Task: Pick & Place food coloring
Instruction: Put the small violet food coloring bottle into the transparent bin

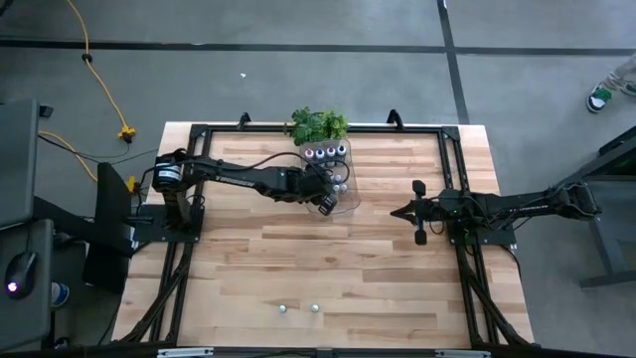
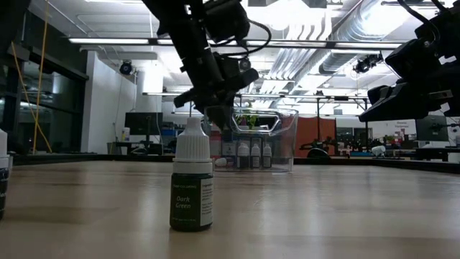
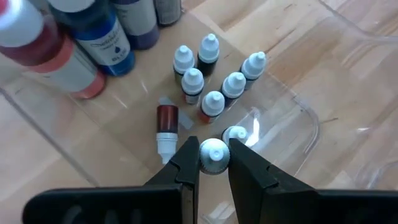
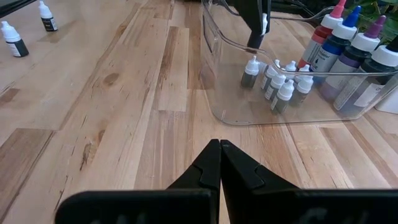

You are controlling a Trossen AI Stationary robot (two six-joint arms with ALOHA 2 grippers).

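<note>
Closed on the white cap of a small dropper bottle (image 3: 214,155), the left hand (image 3: 213,163) is held inside the clear tray (image 3: 298,118). A straight lift is advised, so upright neighbouring bottles (image 3: 214,74) are spared. Beyond, the right hand (image 4: 219,155) is parked shut over the desk (image 4: 124,93).

Only the white cap of the small bottle (image 3: 214,155) pinched in the left hand (image 3: 213,163) shows from the wrist; its body is hidden below the fingers. From above, the small bottles in the clear tray (image 1: 350,204) are mostly covered by the arm, too tiny to count. Two specks near the surface's near edge (image 1: 298,309) are too small to read there. The big bottles (image 3: 93,37) are cut off at the frame edge. At the low view's left edge, a sliver of another bottle (image 2: 3,173) shows. Far right, a shoe (image 1: 599,97), its wearer cropped out.
</note>
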